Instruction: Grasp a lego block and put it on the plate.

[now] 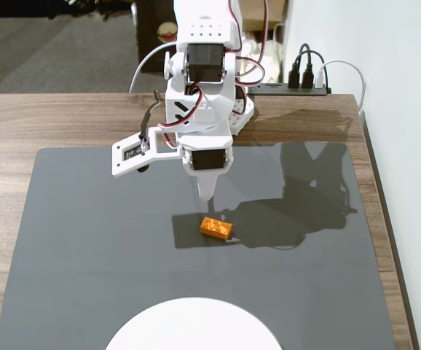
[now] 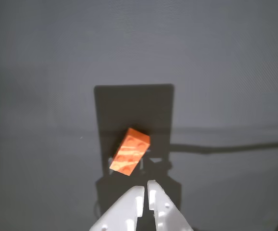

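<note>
An orange lego block (image 1: 216,228) lies flat on the dark grey mat, studs up, a little beyond the mat's middle. In the wrist view the lego block (image 2: 130,151) sits tilted, just ahead of my fingertips and slightly left of them. My white gripper (image 1: 206,194) hangs point-down above the mat, just behind the block, and touches nothing. Its two fingers are pressed together in the wrist view, gripper (image 2: 145,185) shut and empty. The white plate (image 1: 193,327) shows partly at the bottom edge of the fixed view, in front of the block.
The grey mat (image 1: 79,240) covers most of a wooden table (image 1: 43,117). The arm's base (image 1: 243,109) stands at the mat's far edge. A black power strip with plugs and cables (image 1: 298,82) lies behind it, by the white wall on the right.
</note>
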You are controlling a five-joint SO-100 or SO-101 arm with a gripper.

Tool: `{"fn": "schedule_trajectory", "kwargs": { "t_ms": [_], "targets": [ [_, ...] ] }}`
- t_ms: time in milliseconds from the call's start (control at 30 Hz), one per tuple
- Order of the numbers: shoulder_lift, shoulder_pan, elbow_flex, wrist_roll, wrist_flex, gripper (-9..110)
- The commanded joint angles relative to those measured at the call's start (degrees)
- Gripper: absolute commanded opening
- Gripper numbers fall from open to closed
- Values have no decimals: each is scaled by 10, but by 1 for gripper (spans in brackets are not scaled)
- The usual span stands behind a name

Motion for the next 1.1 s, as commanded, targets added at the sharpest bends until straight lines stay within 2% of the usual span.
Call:
{"fn": "schedule_trajectory", "kwargs": {
  "t_ms": [0,467,633,1067],
  "targets": [
    [-3,-1,-28,54,9,1],
    [-20,-14,-62,163,25,1],
    [-22,-9,-58,273,30,1],
    [-27,11,-60,278,32,1]
  ]
}}
